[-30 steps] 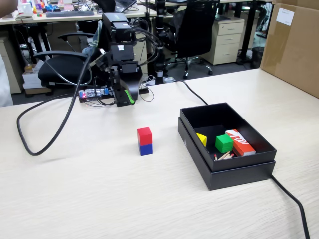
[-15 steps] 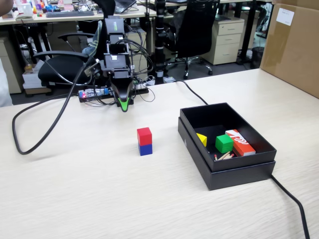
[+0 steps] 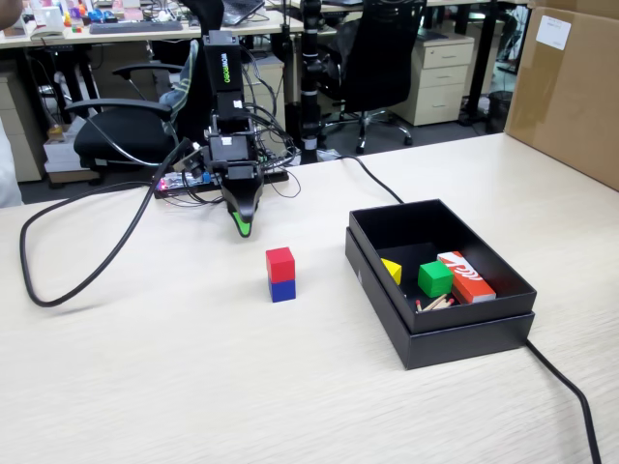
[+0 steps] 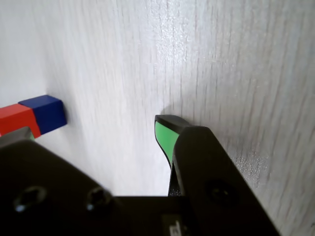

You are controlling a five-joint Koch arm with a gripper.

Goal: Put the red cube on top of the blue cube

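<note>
The red cube sits atop the blue cube at frame centre. My claw, parted and empty, hangs upper left; black box right.

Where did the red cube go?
In the fixed view, the red cube sits on the blue cube, left of the black box.
</note>
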